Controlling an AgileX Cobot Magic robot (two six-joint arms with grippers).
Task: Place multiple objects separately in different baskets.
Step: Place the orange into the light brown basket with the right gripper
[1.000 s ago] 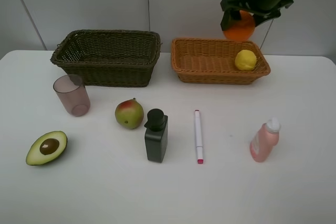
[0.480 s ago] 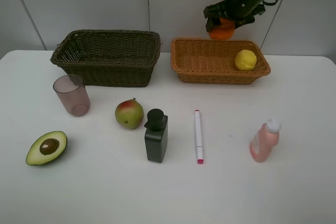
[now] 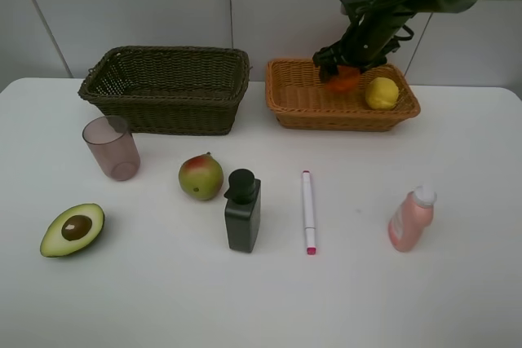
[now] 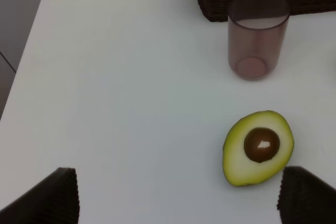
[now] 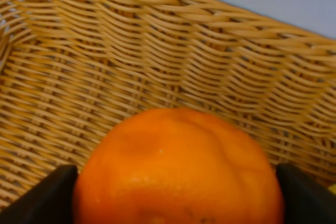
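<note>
AT THE BASKET: The right hand point(image 3: 344, 71) is clamped on the orange point(image 3: 346, 81), low inside the orange-tan basket point(image 3: 285, 113) and near its back wall. The wrist view shows the fruit filling the gap between the two dark fingers point(image 5: 47, 195), with wicker close behind. Whether the orange already touches the basket floor cannot be told from either view.

The lemon point(image 3: 382, 93) lies just beside it in the same basket, and the risk sits here. If the orange is let go too high, it is likely to drop, roll and knock the lemon or jam against the wall. The hand, down among the weave, could also snag the rim on its way out and drag or tip the light, shallow basket.

The left hand point(image 4: 178, 203) hangs over the worktop point(image 4: 115, 77) with its fingers point(image 4: 52, 198) apart and nothing between them. The halved avocado point(image 4: 258, 148) lies just beside one fingertip, and the mauve cup point(image 4: 258, 35) stands beyond it by the dark basket point(image 3: 163, 112). A careless descent there could clip the avocado and skid it away instead of straddling it.
</note>
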